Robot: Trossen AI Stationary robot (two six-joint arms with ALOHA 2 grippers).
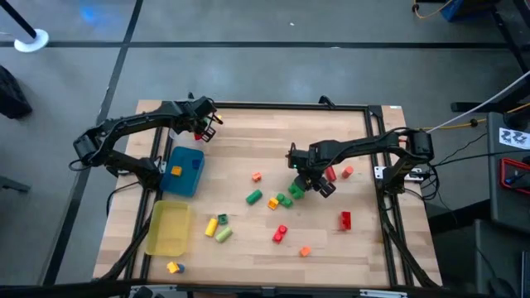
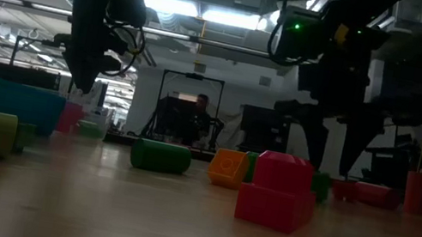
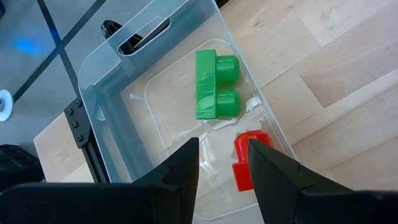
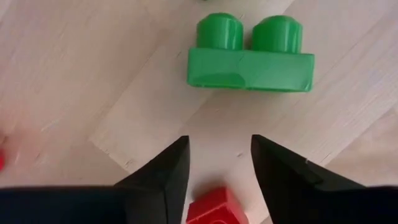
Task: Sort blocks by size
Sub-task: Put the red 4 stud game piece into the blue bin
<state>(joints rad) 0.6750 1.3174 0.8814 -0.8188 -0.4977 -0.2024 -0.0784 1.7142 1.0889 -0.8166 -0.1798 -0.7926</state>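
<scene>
Wooden table [image 1: 248,157] | blocks [image 1: 280,200] scattered | blue tray [image 1: 184,171], yellow tray [image 1: 169,228] left

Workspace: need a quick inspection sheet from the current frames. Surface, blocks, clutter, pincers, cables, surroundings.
Surface: wooden table, dark frame around it.
Job's things: blocks scattered mid-table in red, green, yellow, orange; one green brick and one red block lie in the clear tray; an orange block lies in the blue tray; yellow tray looks empty.
Clutter: nothing seen.
Pincers: left pincer open above the clear tray, holding nothing; right pincer open over the table, near a green brick.
Cables: yellow cable at the right table edge.
Surroundings: a person seated beyond the table.
</scene>
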